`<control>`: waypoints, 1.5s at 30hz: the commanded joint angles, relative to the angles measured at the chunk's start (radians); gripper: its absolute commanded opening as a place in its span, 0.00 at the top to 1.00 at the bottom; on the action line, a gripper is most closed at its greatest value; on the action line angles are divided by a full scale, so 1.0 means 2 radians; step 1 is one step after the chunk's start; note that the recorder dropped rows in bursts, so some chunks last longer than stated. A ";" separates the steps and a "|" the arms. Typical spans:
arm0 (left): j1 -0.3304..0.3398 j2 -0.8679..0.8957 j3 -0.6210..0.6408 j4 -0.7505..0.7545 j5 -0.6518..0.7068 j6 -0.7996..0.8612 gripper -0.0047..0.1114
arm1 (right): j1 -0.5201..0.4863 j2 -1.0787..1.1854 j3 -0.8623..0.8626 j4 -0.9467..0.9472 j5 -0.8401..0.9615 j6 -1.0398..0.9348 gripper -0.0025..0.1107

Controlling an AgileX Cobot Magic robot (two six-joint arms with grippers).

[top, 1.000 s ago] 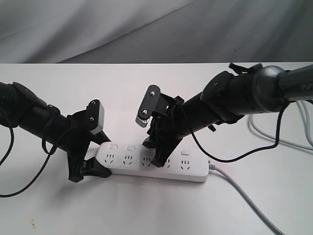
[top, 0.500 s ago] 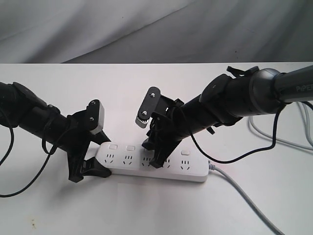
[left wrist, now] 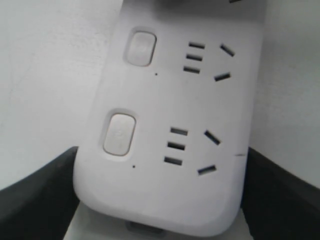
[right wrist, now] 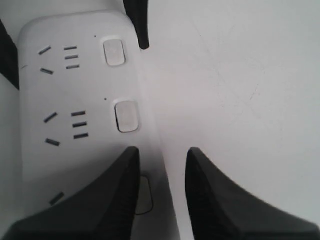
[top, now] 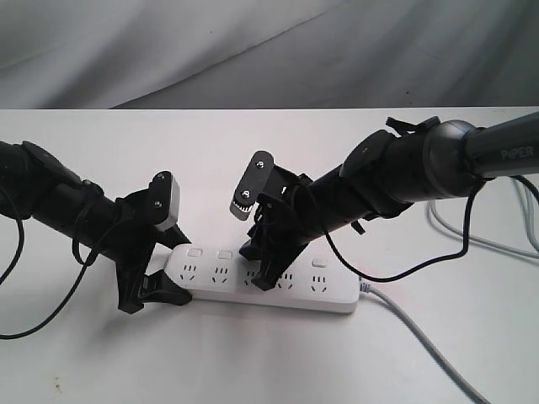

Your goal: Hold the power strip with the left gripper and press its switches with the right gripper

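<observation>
The power strip [top: 320, 295] lies flat near the front of the table [top: 278, 151] and has not shifted over the last second. The left gripper [top: 164, 282] stays clamped across its rounded end, one finger on each long edge. What has changed is small: the right gripper [top: 263, 271] has crept a little toward the held end while staying low over the middle of the strip. Its fingers [right wrist: 117, 200] are slightly apart, one of them half covering a button. I judge the pressing is under way, with the claw lining up on the third of the switches [top: 195, 252] from the held end.

The strip's long axis runs left to right across the exterior view, sockets up and buttons along the far edge. Its grey cord [top: 421, 341] leaves the right end, so the free end points right
</observation>
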State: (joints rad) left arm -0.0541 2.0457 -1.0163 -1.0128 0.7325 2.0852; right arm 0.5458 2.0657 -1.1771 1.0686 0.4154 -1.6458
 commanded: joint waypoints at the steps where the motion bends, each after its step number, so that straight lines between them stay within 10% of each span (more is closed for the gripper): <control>1: -0.001 0.002 0.000 0.001 0.000 -0.005 0.52 | 0.001 0.012 0.006 -0.016 0.007 0.000 0.71; 45: -0.001 0.002 0.000 0.001 0.000 -0.003 0.52 | 0.000 0.017 0.032 -0.034 -0.014 0.014 0.71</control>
State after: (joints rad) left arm -0.0541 2.0457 -1.0163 -1.0128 0.7325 2.0852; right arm 0.5458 2.0663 -1.1487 1.0818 0.3932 -1.6117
